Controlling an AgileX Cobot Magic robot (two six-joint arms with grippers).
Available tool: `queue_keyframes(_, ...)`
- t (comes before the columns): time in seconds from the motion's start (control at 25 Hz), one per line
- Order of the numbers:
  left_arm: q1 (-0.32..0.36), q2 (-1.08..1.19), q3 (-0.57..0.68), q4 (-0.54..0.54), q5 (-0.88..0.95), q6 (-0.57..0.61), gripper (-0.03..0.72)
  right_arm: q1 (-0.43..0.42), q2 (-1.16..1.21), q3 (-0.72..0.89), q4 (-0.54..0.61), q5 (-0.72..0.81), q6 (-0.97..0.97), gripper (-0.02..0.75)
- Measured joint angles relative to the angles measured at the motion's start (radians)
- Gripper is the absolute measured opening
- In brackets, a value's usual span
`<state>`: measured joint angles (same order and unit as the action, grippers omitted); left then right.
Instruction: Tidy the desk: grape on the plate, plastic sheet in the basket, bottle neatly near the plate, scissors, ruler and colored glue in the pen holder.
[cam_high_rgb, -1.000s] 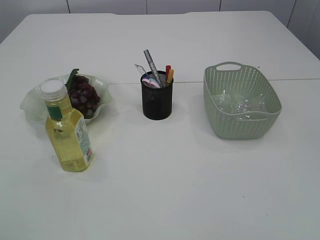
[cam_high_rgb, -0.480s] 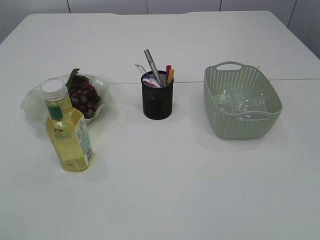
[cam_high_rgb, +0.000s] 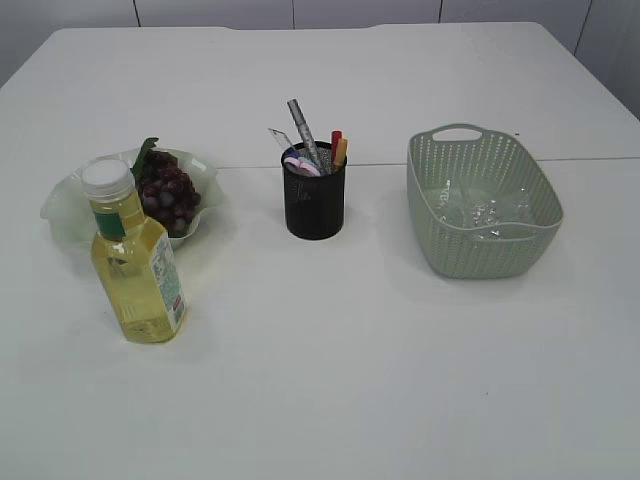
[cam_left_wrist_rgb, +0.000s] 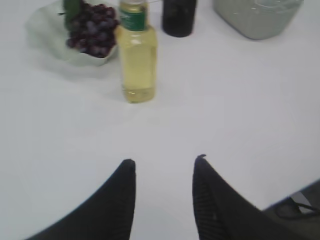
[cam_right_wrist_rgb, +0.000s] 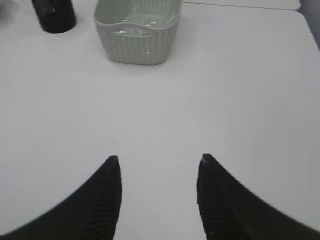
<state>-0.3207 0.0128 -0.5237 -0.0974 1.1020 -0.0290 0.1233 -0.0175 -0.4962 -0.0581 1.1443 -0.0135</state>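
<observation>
Dark grapes (cam_high_rgb: 167, 195) lie on a pale green wavy plate (cam_high_rgb: 65, 205). A bottle (cam_high_rgb: 135, 262) of yellow liquid with a white cap stands upright just in front of the plate; it also shows in the left wrist view (cam_left_wrist_rgb: 136, 55). A black mesh pen holder (cam_high_rgb: 315, 200) holds scissors, a ruler and colored glue sticks. A clear plastic sheet (cam_high_rgb: 480, 210) lies in the green basket (cam_high_rgb: 482, 255). My left gripper (cam_left_wrist_rgb: 164, 161) is open and empty over bare table near the front. My right gripper (cam_right_wrist_rgb: 159, 159) is open and empty, well in front of the basket (cam_right_wrist_rgb: 137, 47).
The white table (cam_high_rgb: 330, 360) stretches wide at the front and back. A seam runs across it behind the pen holder. The table's front edge and a cable show at the lower right of the left wrist view (cam_left_wrist_rgb: 300, 205).
</observation>
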Motion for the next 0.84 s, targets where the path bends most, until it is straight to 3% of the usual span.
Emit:
queue_keyframes(0.08,0.103,0.0,0.0,0.0,0.0,0.0,0.288,-0.038,0.0,0.002,0.0,0.0,0.0,0.363)
queue_keyframes(0.2,0.167,0.0,0.0,0.0,0.0,0.0,0.288,-0.047,0.0,0.002,0.0,0.0,0.0,0.363)
queue_keyframes(0.84,0.196,0.0,0.0,0.0,0.0,0.0,0.288,-0.049,0.0,0.002,0.0,0.0,0.0,0.363)
